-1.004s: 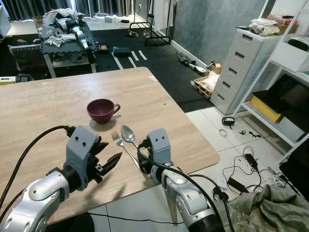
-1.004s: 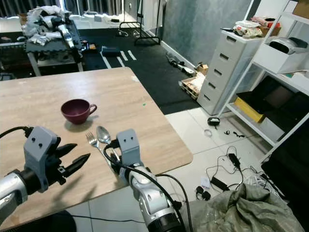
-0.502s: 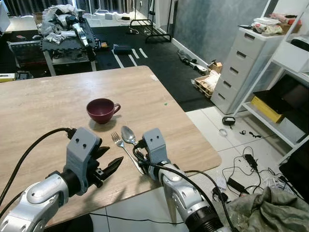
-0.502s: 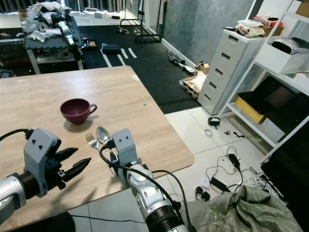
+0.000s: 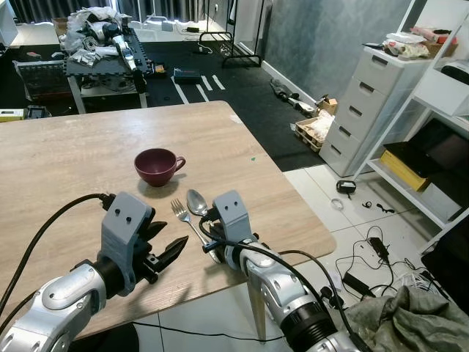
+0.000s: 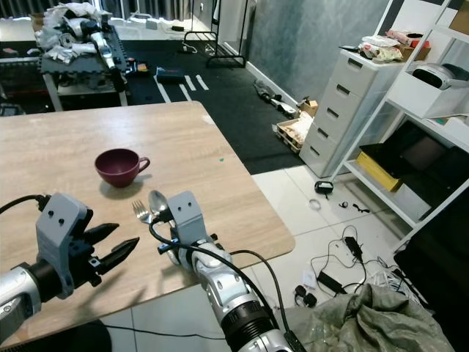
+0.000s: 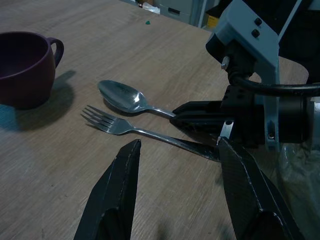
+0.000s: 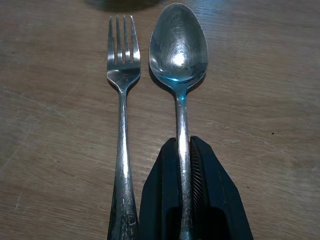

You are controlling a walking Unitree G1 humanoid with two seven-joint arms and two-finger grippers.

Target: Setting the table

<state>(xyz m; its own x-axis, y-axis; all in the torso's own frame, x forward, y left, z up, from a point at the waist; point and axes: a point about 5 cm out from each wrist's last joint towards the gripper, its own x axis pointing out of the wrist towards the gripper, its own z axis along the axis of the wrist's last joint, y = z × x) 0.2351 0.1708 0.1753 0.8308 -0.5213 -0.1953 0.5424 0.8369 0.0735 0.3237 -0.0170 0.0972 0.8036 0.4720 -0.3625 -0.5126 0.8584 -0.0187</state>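
The right gripper (image 8: 184, 200) is down at the near edge of the wooden table (image 5: 66, 158), its two black fingers pinched around the handle of the spoon (image 8: 179, 55). The spoon's long axis runs straight out from the claw, bowl leading, pointing toward the maroon cup (image 5: 157, 166). The fork (image 8: 122, 75) lies just beside the spoon on its left, parallel, tines the same way; whether the left finger also brushes the fork's handle is hard to tell. The left gripper (image 7: 180, 195) hovers low on the fork's side, fingers spread wide and holding nothing. So the right arm has the spoon, and the left is nearer the fork. Any slide should follow that shared axis.
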